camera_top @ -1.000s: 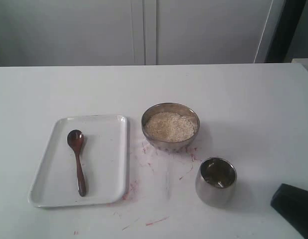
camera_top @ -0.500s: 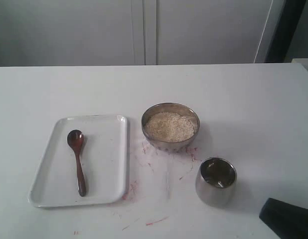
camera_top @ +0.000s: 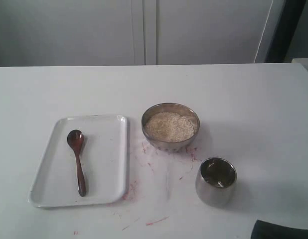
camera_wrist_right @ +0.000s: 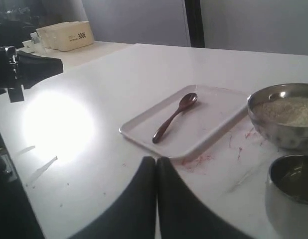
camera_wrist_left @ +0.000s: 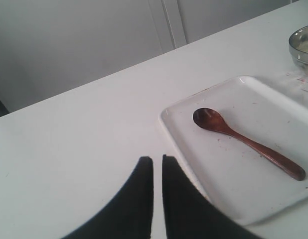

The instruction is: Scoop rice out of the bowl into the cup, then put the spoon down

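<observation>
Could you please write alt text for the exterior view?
A white table holds a white tray at left with a dark wooden spoon lying in it, a steel bowl of rice at centre, and a shiny steel cup nearer and to the right. A dark part of the right arm shows at bottom right.

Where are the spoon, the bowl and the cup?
spoon (camera_top: 79,169): exterior view, middle of its handle.
bowl (camera_top: 170,145): exterior view, front outer wall.
cup (camera_top: 214,194): exterior view, front outer wall.
</observation>
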You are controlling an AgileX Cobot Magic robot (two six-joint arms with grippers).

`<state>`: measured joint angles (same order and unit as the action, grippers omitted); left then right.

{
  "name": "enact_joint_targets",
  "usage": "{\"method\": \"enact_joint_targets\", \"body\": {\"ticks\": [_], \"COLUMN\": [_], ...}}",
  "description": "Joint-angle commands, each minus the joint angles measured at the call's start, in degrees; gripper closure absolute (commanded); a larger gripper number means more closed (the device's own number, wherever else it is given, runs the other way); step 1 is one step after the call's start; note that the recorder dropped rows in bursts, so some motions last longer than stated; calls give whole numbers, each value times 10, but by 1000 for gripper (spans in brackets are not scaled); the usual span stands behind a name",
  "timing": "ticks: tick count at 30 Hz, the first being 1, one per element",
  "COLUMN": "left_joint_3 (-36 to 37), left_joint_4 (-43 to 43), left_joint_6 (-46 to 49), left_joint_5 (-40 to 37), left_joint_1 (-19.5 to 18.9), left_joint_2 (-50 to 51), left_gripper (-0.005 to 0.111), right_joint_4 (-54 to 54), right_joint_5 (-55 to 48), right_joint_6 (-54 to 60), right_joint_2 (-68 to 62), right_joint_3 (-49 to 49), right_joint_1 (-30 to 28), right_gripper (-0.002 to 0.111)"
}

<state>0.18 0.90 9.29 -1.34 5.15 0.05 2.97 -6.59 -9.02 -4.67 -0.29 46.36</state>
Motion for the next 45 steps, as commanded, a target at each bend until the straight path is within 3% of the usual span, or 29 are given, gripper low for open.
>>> {"method": "enact_joint_targets", "body": {"ticks": [1,10,34,42,45], "left_joint_3": [-2,-2,-2,-2,-2], "left_joint_4": [-4,-4,-4,-4,-4], "left_joint_6": [-1,-1,-1,-1,-1], "left_joint_5": [1,1,1,1,1], "left_joint_1": [2,2,2,2,2], "left_joint_2": [-1,-1,-1,-1,-1], "left_gripper": [92,92,92,92,92], "right_joint_4": [0,-2,-2,-2,-2], "right_joint_5": [-17,-115,-115,-115,-116], "right_joint_6": [-8,50,49,48,48], "right_joint_2": [2,2,11,47,47], "right_joint_3": [3,3,3,3,3], "right_joint_1": [-1,-1,-2,-67,-126], "right_gripper": [108,108,108,108,108]}}
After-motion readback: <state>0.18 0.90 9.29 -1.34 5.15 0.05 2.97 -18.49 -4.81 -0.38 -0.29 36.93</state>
